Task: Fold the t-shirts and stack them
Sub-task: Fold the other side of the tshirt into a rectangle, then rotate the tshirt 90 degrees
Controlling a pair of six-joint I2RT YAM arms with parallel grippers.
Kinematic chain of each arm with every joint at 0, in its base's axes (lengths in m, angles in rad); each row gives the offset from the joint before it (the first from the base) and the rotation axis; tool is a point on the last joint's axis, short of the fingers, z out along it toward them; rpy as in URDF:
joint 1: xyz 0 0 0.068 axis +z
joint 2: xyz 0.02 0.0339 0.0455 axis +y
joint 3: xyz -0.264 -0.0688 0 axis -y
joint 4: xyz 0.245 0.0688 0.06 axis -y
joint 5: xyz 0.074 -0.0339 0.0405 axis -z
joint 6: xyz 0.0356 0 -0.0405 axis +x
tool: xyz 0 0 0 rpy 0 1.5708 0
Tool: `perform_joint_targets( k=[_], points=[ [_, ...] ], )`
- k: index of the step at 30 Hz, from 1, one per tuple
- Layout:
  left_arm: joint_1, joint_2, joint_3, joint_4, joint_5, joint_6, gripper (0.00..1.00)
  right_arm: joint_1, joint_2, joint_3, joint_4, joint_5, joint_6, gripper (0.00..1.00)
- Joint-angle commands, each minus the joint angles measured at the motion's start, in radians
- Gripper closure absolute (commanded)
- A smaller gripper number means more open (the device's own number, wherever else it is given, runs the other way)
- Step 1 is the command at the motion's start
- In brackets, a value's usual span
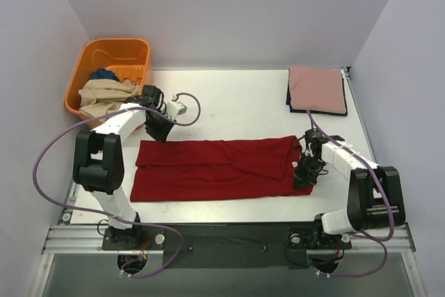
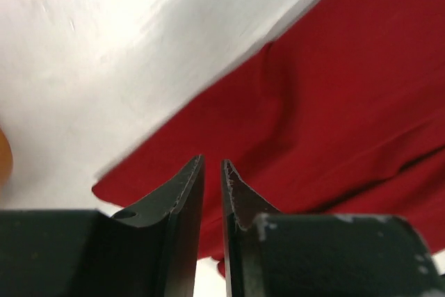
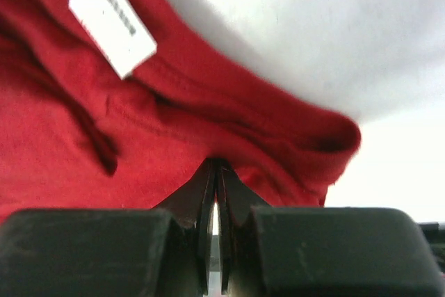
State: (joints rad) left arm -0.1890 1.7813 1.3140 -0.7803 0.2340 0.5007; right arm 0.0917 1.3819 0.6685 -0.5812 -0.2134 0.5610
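While the dark red t-shirt [image 1: 215,168] lies flat across the middle of the table [image 1: 236,102], folded into a long band, both arms sit at its ends. Left gripper [image 1: 158,130] is over the table's left-middle, at the band's far corner; fingers [image 2: 188,193] narrowly apart, nothing between them. Right gripper [image 1: 304,174] is at the table's right-middle, on the collar end; fingertips [image 3: 207,179] together against the red cloth by the white label [image 3: 111,20], can't tell if a fold is pinched. Dusty pink t-shirt [image 1: 318,88] lies folded on a navy t-shirt [image 1: 289,97] at the table's far right corner. Orange basket [image 1: 111,46] at the table's far left corner holds a beige t-shirt [image 1: 104,94] and a blue t-shirt [image 1: 104,74].
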Motion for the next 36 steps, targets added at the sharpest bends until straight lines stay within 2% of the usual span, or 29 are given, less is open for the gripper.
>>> perform_joint_targets(
  k=[1,4,7,13,15,17,20,25,29,31,33,36],
  points=[
    [0.0,-0.023,-0.12,0.105,-0.192,0.142,0.74,-0.026,0.098,0.009,0.073,0.026,0.019,1.0],
    [0.0,-0.039,-0.243,0.121,-0.211,0.165,0.74,-0.047,0.175,0.08,0.073,0.087,-0.016,1.0],
    [-0.001,-0.077,-0.332,0.092,-0.171,0.179,0.74,-0.033,0.242,0.195,0.05,0.175,-0.076,1.0],
    [-0.01,-0.232,-0.516,-0.106,-0.041,0.309,0.74,0.008,0.503,0.514,0.021,0.178,-0.151,1.0],
    [-0.026,-0.281,-0.55,-0.195,-0.016,0.306,0.73,0.029,0.632,0.667,-0.009,0.172,-0.18,1.0],
    [-0.029,-0.319,-0.542,-0.197,-0.003,0.303,0.73,0.063,0.742,0.831,-0.041,0.138,-0.204,1.0],
    [-0.062,-0.319,-0.503,-0.292,0.102,0.357,0.73,0.086,0.896,1.149,-0.139,0.1,-0.202,1.0],
    [-0.26,-0.281,-0.509,-0.297,0.149,0.326,0.71,0.068,1.182,1.653,-0.325,0.019,-0.11,1.0],
    [-0.439,-0.237,-0.477,-0.229,0.168,0.263,0.69,0.045,1.308,1.822,-0.325,-0.043,-0.063,1.0],
    [-0.515,-0.208,-0.432,-0.212,0.172,0.239,0.68,0.034,1.318,1.814,-0.257,-0.093,-0.023,1.0],
    [-0.559,-0.188,-0.4,-0.206,0.165,0.236,0.68,0.033,1.316,1.783,-0.145,-0.151,0.017,1.0],
    [-0.573,-0.178,-0.363,-0.218,0.154,0.246,0.67,0.037,1.332,1.823,-0.039,-0.187,0.071,1.0]
  ],
)
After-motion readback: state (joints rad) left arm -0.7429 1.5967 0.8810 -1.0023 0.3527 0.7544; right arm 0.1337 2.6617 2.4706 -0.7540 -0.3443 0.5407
